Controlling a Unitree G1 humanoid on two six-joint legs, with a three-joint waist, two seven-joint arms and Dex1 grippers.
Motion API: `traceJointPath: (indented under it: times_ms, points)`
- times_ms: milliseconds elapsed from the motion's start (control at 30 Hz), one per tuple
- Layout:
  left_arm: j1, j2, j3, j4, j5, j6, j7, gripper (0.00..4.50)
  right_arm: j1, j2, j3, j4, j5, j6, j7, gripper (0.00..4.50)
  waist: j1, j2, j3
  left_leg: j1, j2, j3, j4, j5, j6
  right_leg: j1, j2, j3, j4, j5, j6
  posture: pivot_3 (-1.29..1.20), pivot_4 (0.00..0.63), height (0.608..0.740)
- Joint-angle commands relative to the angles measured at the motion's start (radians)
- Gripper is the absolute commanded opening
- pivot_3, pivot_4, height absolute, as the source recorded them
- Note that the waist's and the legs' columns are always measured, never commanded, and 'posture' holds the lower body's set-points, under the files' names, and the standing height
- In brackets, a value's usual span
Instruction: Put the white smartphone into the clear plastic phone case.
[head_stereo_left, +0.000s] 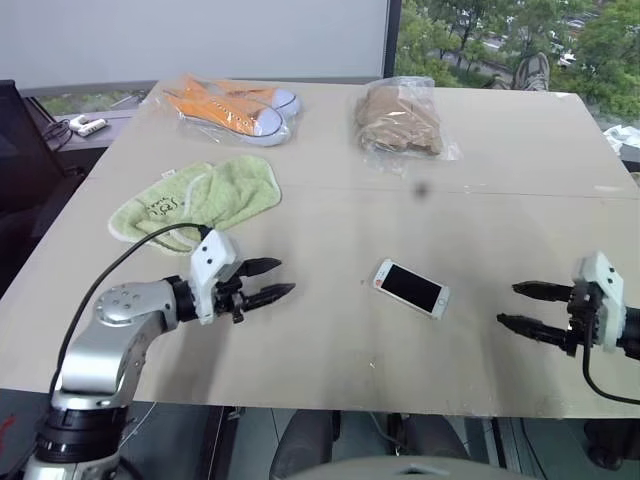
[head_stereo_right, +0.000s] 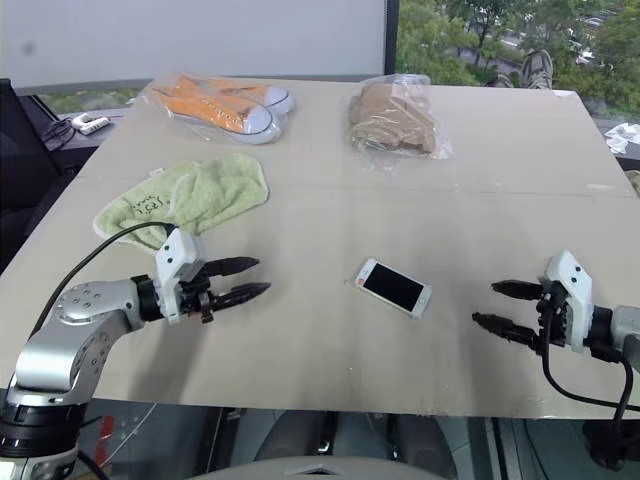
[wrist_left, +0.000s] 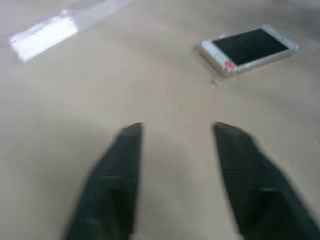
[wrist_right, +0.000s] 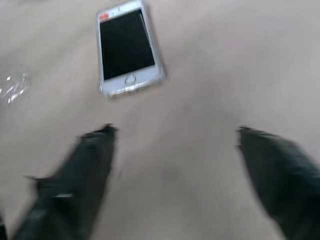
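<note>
Both hands, left hand (head_stereo_left: 272, 281) and right hand (head_stereo_left: 520, 306), spread and empty; white smartphone (head_stereo_left: 411, 288) lay screen-up between them near table (head_stereo_left: 500, 180) front edge.

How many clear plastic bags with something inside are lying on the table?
2. The bag with orange shoes lies at the table's far edge, left of the middle; the bag with brown cloth lies to its right. None seems hidden.

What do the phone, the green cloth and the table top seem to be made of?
The white smartphone: a glossy black front, probably glass, with a white bezel and a pale metallic-looking edge. The green cloth: soft fuzzy fabric, likely terry, judging by its nap and limp folds. The table: smooth matte beige surface, perhaps laminate; the pictures leave it open.
</note>
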Motion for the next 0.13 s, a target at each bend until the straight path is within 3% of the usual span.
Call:
traceJointPath:
  times_ms: [33,133]
  points:
    - [0.018,0.027,0.006,-0.036,0.013,-0.06,-0.005,4.48,0.02,-0.016,-0.065,-0.024,0.018,-0.03,0.022,4.5,0.0,0.0,0.0,0.0,0.0,0.0,0.0,0.0,0.0,0.0,0.0,0.0,0.0,0.0,0.0,0.0,0.15,0.74]
    - [0.012,0.031,-0.009,-0.03,0.026,-0.086,0.001,4.48,0.041,-0.013,-0.077,-0.032,0.021,-0.033,0.031,4.5,0.0,0.0,0.0,0.0,0.0,0.0,0.0,0.0,0.0,0.0,0.0,0.0,0.0,0.0,0.0,0.0,0.15,0.74]
